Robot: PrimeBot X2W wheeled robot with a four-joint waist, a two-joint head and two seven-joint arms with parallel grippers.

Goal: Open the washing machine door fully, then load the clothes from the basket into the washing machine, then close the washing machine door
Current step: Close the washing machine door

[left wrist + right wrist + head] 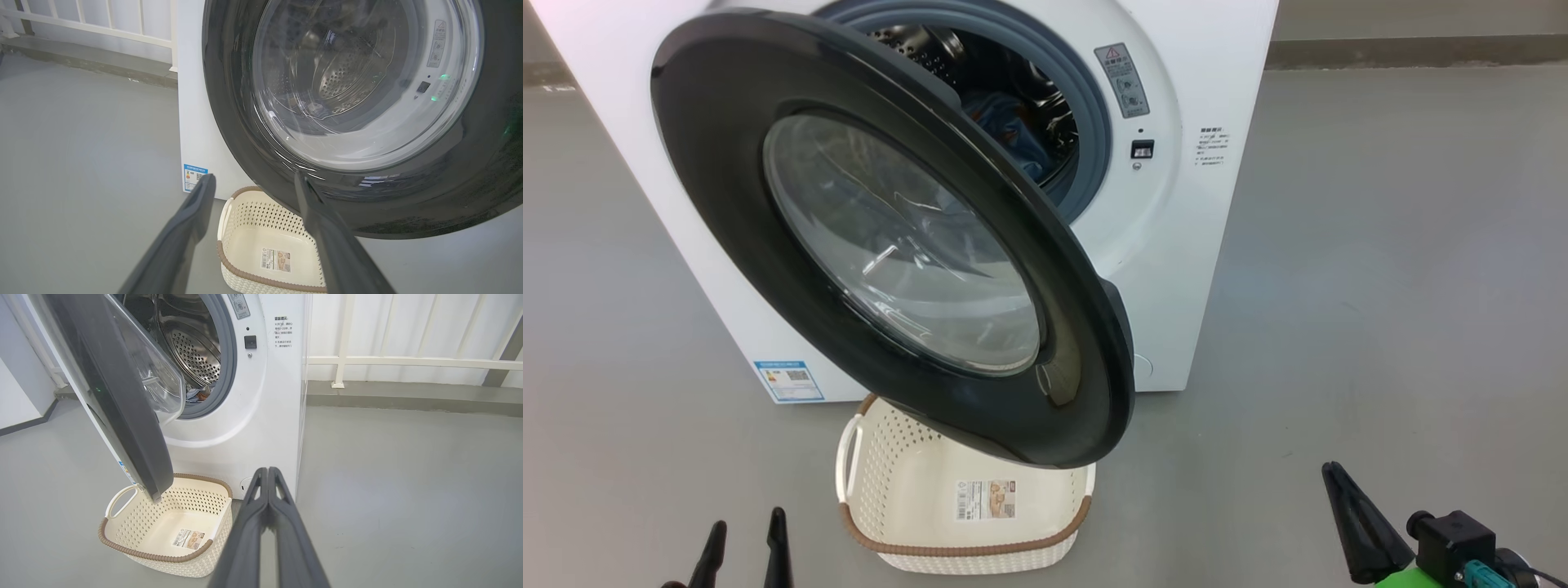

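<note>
1. The washing machine door (727,204) stands part-open, swung out from the washing machine (1217,245). In the head view it covers the 9 o'clock half of the opening, and its hinge is hidden.
2. The clothes (1013,135) lie inside the drum (192,355), at 1 o'clock of the door's glass. Only a blue patch shows past the door's rim, and the print is too dim to make out.
3. The basket (964,549) sits on the floor (1380,286) at 6 o'clock of the door, whose lower rim hides the basket's far edge. The label sticker (985,499) on its bottom shows.
4. The left fingers (778,543), at 7 o'clock of the head view and cut off by the bottom edge, are spread wide and hold nothing.
5. The right fingers (253,522) are pressed together with nothing between them. In the head view, at 4 o'clock, they show as one dark spike.
</note>
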